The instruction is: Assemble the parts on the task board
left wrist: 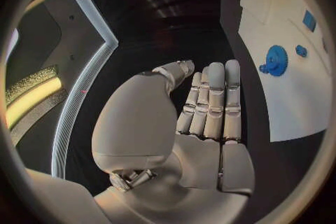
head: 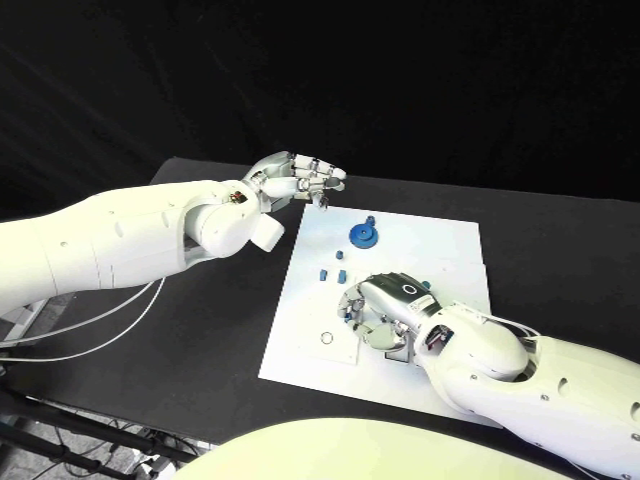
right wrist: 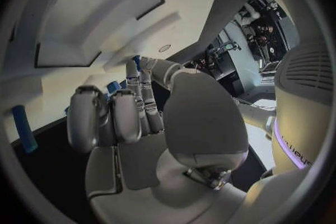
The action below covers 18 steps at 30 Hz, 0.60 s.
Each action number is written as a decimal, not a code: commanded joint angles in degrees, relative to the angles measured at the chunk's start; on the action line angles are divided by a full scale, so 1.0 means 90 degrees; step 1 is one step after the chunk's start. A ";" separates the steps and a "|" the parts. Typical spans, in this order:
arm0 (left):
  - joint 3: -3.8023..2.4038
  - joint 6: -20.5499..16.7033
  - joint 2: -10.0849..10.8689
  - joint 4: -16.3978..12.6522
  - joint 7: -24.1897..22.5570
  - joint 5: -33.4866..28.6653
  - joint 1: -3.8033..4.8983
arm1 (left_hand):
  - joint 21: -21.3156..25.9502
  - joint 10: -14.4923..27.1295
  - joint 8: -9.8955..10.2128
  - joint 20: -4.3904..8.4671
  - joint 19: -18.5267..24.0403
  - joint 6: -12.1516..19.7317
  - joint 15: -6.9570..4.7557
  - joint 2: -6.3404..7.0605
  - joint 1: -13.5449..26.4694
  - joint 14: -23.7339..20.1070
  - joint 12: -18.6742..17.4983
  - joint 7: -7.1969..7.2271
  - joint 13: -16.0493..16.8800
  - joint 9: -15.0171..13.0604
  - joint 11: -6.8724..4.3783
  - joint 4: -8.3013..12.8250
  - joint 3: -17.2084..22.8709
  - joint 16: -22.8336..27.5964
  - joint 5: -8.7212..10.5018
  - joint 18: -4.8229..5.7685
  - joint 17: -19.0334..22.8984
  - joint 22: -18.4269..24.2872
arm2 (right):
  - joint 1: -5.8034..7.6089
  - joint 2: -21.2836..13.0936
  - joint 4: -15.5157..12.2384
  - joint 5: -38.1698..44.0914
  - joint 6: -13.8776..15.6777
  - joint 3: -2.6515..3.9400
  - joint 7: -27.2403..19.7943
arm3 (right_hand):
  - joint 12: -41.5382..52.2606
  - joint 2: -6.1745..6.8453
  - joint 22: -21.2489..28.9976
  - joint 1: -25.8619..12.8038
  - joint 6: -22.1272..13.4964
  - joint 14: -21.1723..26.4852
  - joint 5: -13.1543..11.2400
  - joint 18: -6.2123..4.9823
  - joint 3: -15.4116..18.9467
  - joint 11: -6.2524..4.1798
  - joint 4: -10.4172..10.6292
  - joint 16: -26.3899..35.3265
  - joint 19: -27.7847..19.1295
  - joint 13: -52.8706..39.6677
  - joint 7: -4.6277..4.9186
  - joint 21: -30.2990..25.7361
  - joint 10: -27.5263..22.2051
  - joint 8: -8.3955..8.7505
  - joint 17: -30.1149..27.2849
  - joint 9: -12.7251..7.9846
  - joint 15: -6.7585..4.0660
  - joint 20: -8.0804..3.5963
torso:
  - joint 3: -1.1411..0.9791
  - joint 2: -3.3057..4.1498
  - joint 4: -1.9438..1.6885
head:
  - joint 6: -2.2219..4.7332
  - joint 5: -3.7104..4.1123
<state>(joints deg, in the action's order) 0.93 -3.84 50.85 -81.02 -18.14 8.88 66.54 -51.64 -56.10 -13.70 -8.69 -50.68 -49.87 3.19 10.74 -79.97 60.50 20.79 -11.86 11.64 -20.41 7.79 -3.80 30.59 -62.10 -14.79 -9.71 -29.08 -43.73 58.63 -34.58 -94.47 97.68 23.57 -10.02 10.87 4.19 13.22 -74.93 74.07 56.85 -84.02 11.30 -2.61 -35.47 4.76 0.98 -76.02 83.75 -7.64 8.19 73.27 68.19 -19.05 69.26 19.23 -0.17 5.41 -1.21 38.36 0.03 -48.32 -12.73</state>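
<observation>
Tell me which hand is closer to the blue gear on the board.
Left. The left hand hovers at the board's far corner, close beside the blue gear; the right hand hovers over the board nearer the robot.

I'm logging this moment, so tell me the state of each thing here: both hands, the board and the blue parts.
left hand: holds nothing, fingers straight, at the board's far left corner
right hand: over the board, pinches a small blue part
task board: flat on table
blue gear: on the board

We find no readable text, label, brand, number or sign on the board, parts or table.
</observation>
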 commanded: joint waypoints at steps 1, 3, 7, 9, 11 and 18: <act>-0.0003 0.0069 -0.0009 -0.0012 -0.0014 0.0015 0.0004 | 0.0013 0.0058 0.0030 -0.0019 -0.0018 0.0036 0.0020 -0.0038 0.0019 -0.0045 0.0042 0.0012 0.0010 0.0007 -0.0005 0.0008 -0.0032 0.0028 0.0020 -0.0091 0.0010 0.0004 | -0.0029 -0.0022 -0.0001 0.0094 -0.0215 -0.0031 0.0096 | -0.0051 0.0144 -0.1091 -0.0042 -0.0238 -0.0159 -0.0057 -0.0124 0.0111 0.0068 0.0034 0.0105 -0.0120 0.0087 0.0032 -0.0348 -0.0349 0.0186 -0.0188 -0.0062 0.0081 0.0079 | -0.0001 0.0000 0.0003 | 0.0012 0.0006; -0.0003 0.0078 -0.0008 -0.0012 -0.0007 0.0015 0.0004 | 0.0013 0.0058 0.0030 -0.0019 -0.0018 0.0036 0.0020 -0.0038 0.0019 -0.0045 0.0042 0.0012 0.0010 0.0007 -0.0005 0.0008 -0.0032 0.0028 0.0020 -0.0091 0.0010 0.0004 | -0.0029 -0.0040 -0.0025 0.0094 -0.0130 -0.0032 0.0107 | -0.0029 0.0161 -0.1038 -0.0029 -0.0298 -0.0106 -0.0066 -0.0159 0.0173 0.0087 0.0043 0.0173 -0.0191 0.0111 0.0046 -0.0539 -0.0514 0.0253 -0.0301 -0.0070 0.0106 0.0104 | -0.0001 -0.0001 0.0000 | 0.0027 0.0024; -0.0003 0.0104 -0.0007 -0.0008 0.0009 0.0016 0.0004 | 0.0019 0.0063 0.0031 -0.0020 -0.0019 0.0037 0.0021 -0.0039 0.0020 -0.0047 0.0045 0.0011 0.0010 0.0007 -0.0003 0.0004 -0.0035 0.0028 0.0020 -0.0091 0.0011 0.0008 | -0.0029 -0.0093 -0.0095 0.0088 0.0055 -0.0031 0.0106 | 0.0040 0.0159 -0.0903 0.0037 -0.0438 0.0035 -0.0049 -0.0240 0.0384 0.0140 0.0061 0.0357 -0.0370 0.0150 0.0042 -0.1020 -0.0902 0.0396 -0.0607 -0.0086 0.0144 0.0155 | -0.0004 0.0000 0.0002 | 0.0048 0.0037; -0.0003 0.0114 -0.0005 -0.0004 0.0015 0.0016 0.0004 | 0.0021 0.0065 0.0031 -0.0021 -0.0020 0.0038 0.0021 -0.0039 0.0021 -0.0048 0.0045 0.0011 0.0010 0.0007 -0.0003 0.0002 -0.0037 0.0028 0.0020 -0.0091 0.0012 0.0009 | -0.0026 -0.0141 -0.0159 0.0080 0.0147 -0.0030 0.0103 | 0.0114 0.0129 -0.0823 0.0095 -0.0450 0.0141 -0.0012 -0.0284 0.0520 0.0165 0.0076 0.0492 -0.0473 0.0157 0.0045 -0.1293 -0.1078 0.0441 -0.0821 -0.0083 0.0167 0.0177 | -0.0004 -0.0002 0.0003 | 0.0059 0.0047; -0.0002 0.0116 -0.0003 -0.0001 0.0016 0.0016 0.0004 | 0.0021 0.0065 0.0031 -0.0021 -0.0020 0.0038 0.0021 -0.0039 0.0021 -0.0048 0.0045 0.0011 0.0010 0.0007 -0.0003 0.0002 -0.0037 0.0028 0.0020 -0.0091 0.0012 0.0009 | -0.0015 -0.0195 -0.0230 0.0068 0.0212 -0.0028 0.0101 | 0.0145 0.0119 -0.0815 0.0106 -0.0447 0.0154 0.0001 -0.0287 0.0555 0.0165 0.0084 0.0501 -0.0480 0.0155 0.0052 -0.1315 -0.1106 0.0450 -0.0844 -0.0081 0.0170 0.0181 | -0.0001 -0.0003 0.0004 | 0.0070 0.0056; -0.0001 0.0093 0.0011 0.0020 0.0004 0.0016 0.0004 | 0.0025 0.0070 0.0033 -0.0022 -0.0020 0.0041 0.0023 -0.0040 0.0022 -0.0051 0.0046 0.0010 0.0010 0.0007 -0.0002 0.0000 -0.0038 0.0029 0.0020 -0.0091 0.0012 0.0012 | 0.0143 -0.0532 -0.0626 -0.0023 0.0417 -0.0002 0.0127 | 0.0253 0.0097 -0.0823 0.0125 -0.0427 0.0146 0.0026 -0.0279 0.0625 0.0157 0.0111 0.0467 -0.0455 0.0136 0.0064 -0.1276 -0.1110 0.0464 -0.0824 -0.0075 0.0165 0.0183 | 0.0002 -0.0002 0.0003 | 0.0118 0.0111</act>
<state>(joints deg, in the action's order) 0.95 -3.72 50.98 -80.80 -17.83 8.93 66.54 -51.64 -55.69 -13.70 -8.69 -50.68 -49.87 3.40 10.74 -79.97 60.29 21.02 -11.86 11.67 -20.42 7.78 -3.79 30.59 -62.10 -14.79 -9.71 -29.03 -43.68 59.61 -38.85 -99.31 97.64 25.50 -10.12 11.70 6.32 14.04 -74.92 74.67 53.28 -82.89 11.22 -4.44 -30.11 6.26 2.07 -71.68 79.69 -6.39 8.52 61.55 58.53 -15.06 61.77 18.47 1.33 6.98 -1.21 38.35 0.06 -47.42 -11.89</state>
